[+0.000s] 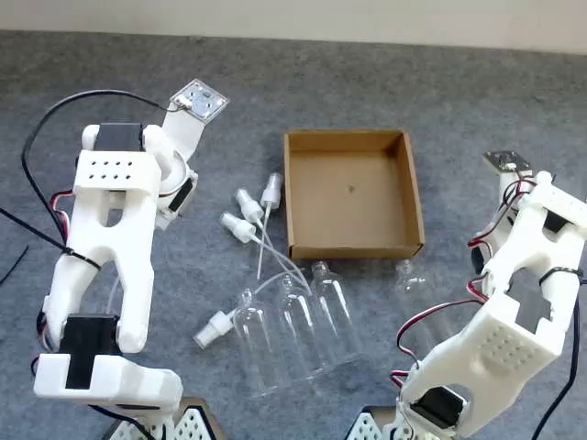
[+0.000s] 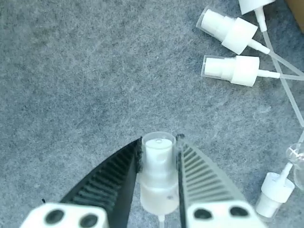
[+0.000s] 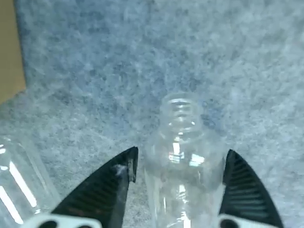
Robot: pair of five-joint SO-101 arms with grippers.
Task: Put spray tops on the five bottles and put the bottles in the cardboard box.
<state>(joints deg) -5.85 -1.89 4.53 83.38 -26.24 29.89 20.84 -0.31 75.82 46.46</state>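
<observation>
Left pincer (image 2: pixel 159 147) is clamped on a spray top (image 2: pixel 158 178). Right pincer (image 3: pixel 180 153) stands open, straddling a clear bottle (image 3: pixel 182 142) near the cardboard box (image 1: pixel 358 248) on the grey desk (image 1: pixel 367 82).

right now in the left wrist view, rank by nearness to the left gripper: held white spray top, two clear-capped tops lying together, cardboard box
1. white plastic spray top: clamped in the left gripper
2. near capped spray top: on the grey carpet
3. far capped spray top: just beyond it
4. brown cardboard box: corner, past both
</observation>
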